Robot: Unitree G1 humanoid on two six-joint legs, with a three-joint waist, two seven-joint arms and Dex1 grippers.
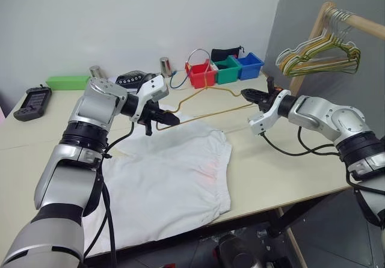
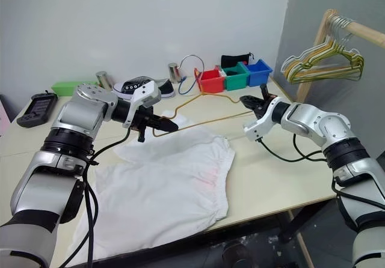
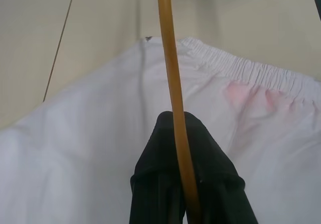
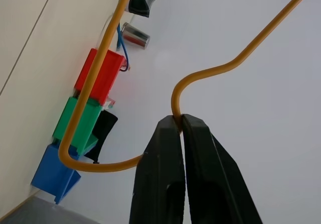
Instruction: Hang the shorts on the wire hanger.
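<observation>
Two grippers: both clamped on the thin tan-gold wire hanger (image 1: 198, 103), which is held in the air over the table.
Left gripper (image 1: 171, 119): clenched on the hanger's left corner; in the left wrist view the wire is pinched between the black fingers (image 3: 165, 148).
Right gripper (image 1: 248, 94): fingers pressed together on the wire at the bend near the hanger's right corner, seen in the right wrist view (image 4: 179, 123).
Hanger position: above the far edge of the white thin-fabric shorts (image 1: 168, 178), not threaded through them.
Shorts: spread flat on the beige table (image 1: 283, 166), near side, the near-left part hanging over the near table edge; gathered waistband to the right, faint orange-red mark (image 1: 209, 173) near that edge.
Far side: red, green and blue small bins (image 1: 224, 70) in a row.
Right, far: bunch of green, yellow and beige hangers (image 1: 322, 54) hung on a wooden rail (image 1: 367, 24).
</observation>
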